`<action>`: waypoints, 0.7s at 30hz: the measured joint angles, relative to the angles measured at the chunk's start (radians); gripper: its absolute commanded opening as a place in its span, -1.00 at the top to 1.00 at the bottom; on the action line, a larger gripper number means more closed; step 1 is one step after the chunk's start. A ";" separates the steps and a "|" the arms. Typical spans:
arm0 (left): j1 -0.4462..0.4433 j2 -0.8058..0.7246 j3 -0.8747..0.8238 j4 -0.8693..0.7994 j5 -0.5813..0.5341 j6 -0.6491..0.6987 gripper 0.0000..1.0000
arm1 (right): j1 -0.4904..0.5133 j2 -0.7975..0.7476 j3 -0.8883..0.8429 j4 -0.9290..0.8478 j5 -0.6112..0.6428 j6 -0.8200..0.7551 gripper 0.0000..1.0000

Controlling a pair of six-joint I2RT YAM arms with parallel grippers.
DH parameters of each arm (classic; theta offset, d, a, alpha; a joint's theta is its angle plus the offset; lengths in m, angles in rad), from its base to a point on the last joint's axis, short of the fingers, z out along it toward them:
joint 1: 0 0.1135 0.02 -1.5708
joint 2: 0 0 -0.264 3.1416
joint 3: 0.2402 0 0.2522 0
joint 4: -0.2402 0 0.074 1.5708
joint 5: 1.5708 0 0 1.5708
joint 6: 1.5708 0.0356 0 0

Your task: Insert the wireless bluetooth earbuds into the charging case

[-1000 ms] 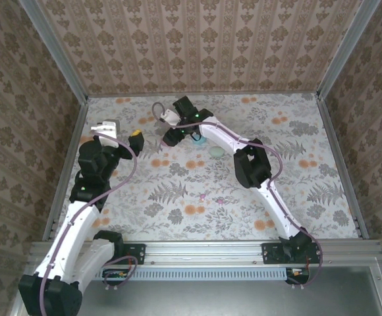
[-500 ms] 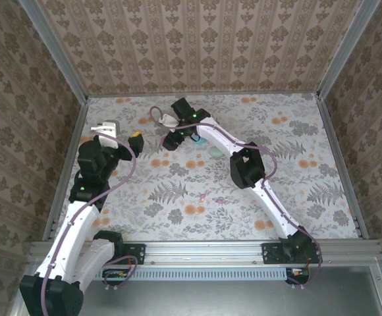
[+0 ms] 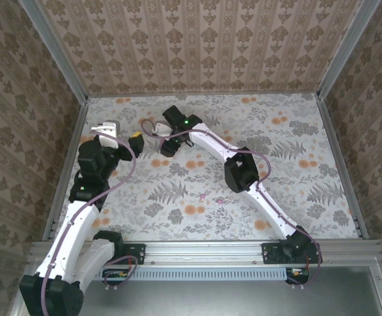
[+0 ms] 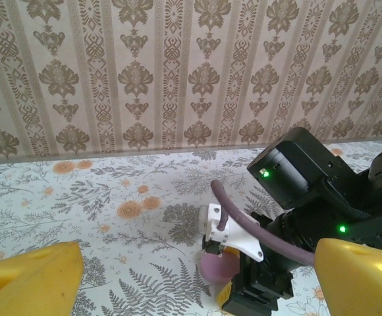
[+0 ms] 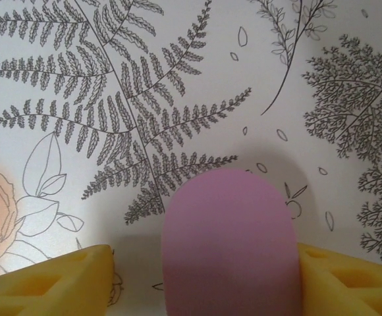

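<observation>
A pink egg-shaped charging case [image 5: 230,243] lies closed on the floral table, between the yellow fingers of my right gripper [image 5: 204,276]. The right-hand finger [image 5: 349,283] touches the case, while a gap shows between the case and the left-hand finger [image 5: 53,283], so the jaws stand open around it. In the left wrist view the same case [image 4: 216,266] peeks out under the right gripper [image 4: 244,289]. My left gripper [image 4: 197,263] hangs open and empty just left of it, at the back left of the table [image 3: 126,139]. A tiny pinkish earbud [image 3: 204,195] lies mid-table.
The patterned back wall [image 3: 204,46] and the metal-framed side walls [image 3: 69,164] close in the table. The right arm's elbow [image 3: 240,171] stretches across the middle. The two grippers are close together at the back left.
My right gripper has come down and a little nearer. The left arm has not moved.
</observation>
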 measured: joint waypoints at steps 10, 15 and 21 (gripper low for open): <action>0.004 0.002 0.009 0.000 0.008 -0.007 -0.82 | 0.005 0.000 0.000 -0.002 0.020 -0.024 0.17; 0.004 0.002 0.009 0.000 0.008 -0.007 -0.82 | 0.006 -0.029 -0.061 0.026 -0.006 -0.022 0.35; 0.004 0.002 0.009 0.000 0.005 -0.018 -0.82 | 0.006 -0.229 -0.416 0.097 -0.061 -0.023 0.36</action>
